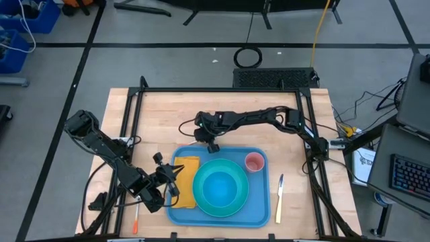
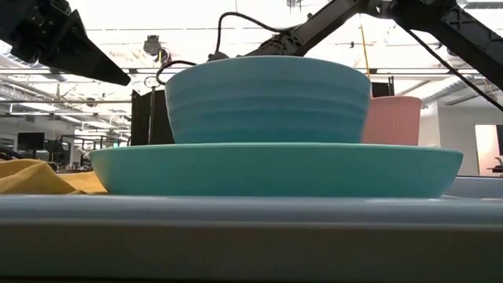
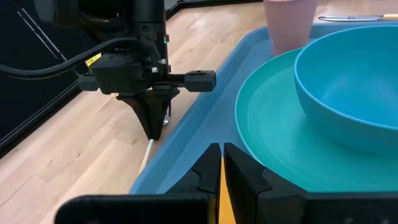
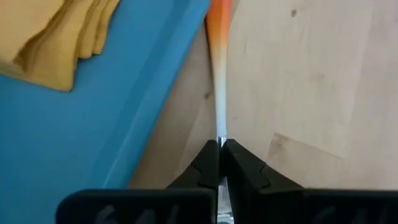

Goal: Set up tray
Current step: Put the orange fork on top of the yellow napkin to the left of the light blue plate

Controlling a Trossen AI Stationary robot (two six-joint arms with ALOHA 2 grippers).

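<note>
Blue tray (image 1: 259, 208), plate (image 1: 235, 205), bowl (image 1: 220, 186), cup (image 1: 254, 162)

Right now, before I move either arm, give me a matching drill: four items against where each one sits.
Items:
1. blue bowl
2. pink cup
3. yellow cloth
4. knife

Places:
A. on the table, right of the tray
B. on the turquoise plate
C. on the tray, in a right-hand corner
D. on the tray, left of the plate

Pairs: 1-B, 2-C, 3-D, 4-A
</note>
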